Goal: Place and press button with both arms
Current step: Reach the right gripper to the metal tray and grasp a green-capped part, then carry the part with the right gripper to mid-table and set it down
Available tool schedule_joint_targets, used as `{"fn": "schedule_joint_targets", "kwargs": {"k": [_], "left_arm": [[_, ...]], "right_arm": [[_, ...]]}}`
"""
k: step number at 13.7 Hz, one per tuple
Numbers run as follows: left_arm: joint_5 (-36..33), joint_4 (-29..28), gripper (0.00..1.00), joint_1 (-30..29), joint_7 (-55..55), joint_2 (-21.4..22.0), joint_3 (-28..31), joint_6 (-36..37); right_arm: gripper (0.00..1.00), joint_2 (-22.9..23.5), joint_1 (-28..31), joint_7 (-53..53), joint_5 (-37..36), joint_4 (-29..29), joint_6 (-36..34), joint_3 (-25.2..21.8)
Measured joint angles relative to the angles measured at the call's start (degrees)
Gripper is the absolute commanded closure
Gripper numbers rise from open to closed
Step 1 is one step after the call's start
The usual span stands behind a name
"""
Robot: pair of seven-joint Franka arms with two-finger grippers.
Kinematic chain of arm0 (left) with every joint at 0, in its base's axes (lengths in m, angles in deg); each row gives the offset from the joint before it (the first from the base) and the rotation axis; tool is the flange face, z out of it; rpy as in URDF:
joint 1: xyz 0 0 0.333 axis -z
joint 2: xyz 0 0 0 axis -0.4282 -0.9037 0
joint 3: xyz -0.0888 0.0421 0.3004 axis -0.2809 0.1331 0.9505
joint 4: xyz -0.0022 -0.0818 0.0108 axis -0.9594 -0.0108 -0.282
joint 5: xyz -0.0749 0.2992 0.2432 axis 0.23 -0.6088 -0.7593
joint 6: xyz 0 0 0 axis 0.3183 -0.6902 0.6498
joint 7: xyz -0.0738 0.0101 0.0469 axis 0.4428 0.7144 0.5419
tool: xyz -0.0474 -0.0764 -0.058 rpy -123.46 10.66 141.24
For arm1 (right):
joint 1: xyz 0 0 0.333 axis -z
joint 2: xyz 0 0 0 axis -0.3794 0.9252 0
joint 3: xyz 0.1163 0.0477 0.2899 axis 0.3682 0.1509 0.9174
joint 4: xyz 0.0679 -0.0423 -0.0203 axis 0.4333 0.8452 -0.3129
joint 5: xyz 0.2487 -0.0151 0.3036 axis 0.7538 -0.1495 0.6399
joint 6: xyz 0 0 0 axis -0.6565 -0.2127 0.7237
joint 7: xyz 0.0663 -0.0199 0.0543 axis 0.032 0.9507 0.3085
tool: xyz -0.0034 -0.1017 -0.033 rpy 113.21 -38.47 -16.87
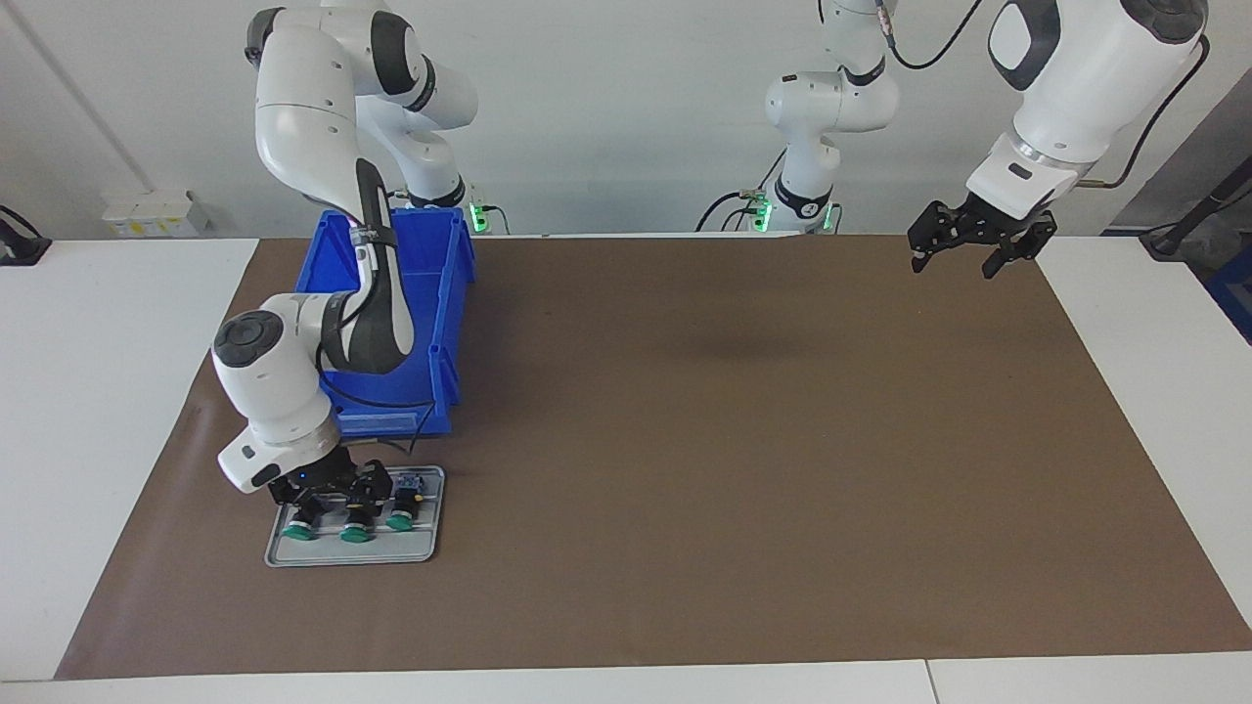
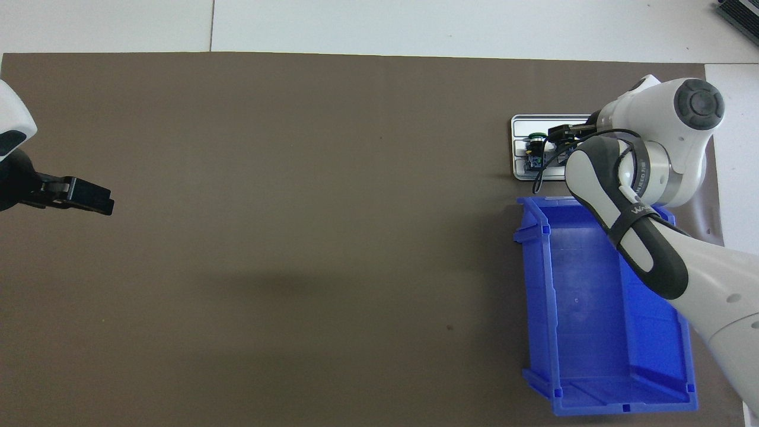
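Grey tray w/ 3 buttons, blue bin empty, both tools spread apart

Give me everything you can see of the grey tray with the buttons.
The tray is a shallow, light grey rectangle with rounded corners and a raised rim, lying flat on the brown mat, just farther from the robots than the blue bin. Three green-capped buttons lie in it side by side. The right gripper is down over two of them; contact is unclear.
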Motion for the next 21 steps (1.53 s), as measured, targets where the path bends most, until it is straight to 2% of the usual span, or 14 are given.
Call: {"fn": "schedule_joint_targets", "kwargs": {"k": [1,3,4,6,7,8,9,13,16,18,21], "left_arm": [[0.0,0.0,0.0,0.0,0.0,0.0,0.0,0.0],[0.0,0.0,0.0,0.0,0.0,0.0,0.0,0.0],[0.0,0.0,0.0,0.0,0.0,0.0,0.0,0.0],[0.0,0.0,0.0,0.0,0.0,0.0,0.0,0.0],[0.0,0.0,0.0,0.0,0.0,0.0,0.0,0.0],[0.0,0.0,0.0,0.0,0.0,0.0,0.0,0.0],[0.0,0.0,0.0,0.0,0.0,0.0,0.0,0.0],[0.0,0.0,0.0,0.0,0.0,0.0,0.0,0.0],[0.0,0.0,0.0,0.0,0.0,0.0,0.0,0.0],[0.0,0.0,0.0,0.0,0.0,0.0,0.0,0.0],[0.0,0.0,0.0,0.0,0.0,0.0,0.0,0.0]], "right_arm": [[0.08,0.2,0.0,0.4,0.3,0.0,0.0,0.1],[0.22,0.3,0.0,1.0,0.5,0.2,0.0,0.2],[0.26,0.4,0.0,1.1,0.6,0.4,0.2,0.2],[0.42,0.5,0.0,1.1,0.6,0.8,0.4,0.3],[0.53,0.5,0.0,1.1,0.6,1.2,0.5,0.3],[0.82,0.5,0.0,1.1,0.6,1.5,0.6,0.3],[1.0,0.5,0.0,1.2,0.6,1.6,0.7,0.3],[1.0,0.4,0.0,1.0,0.8,1.0,0.5,0.2],[1.0,-0.3,0.0,-2.7,0.8,-4.0,-3.9,0.2],[1.0,-1.1,-0.5,-8.0,0.8,-8.4,-8.6,0.3],[1.0,-2.3,-4.0,-23.5,0.4,-13.2,-14.1,0.2]]}}
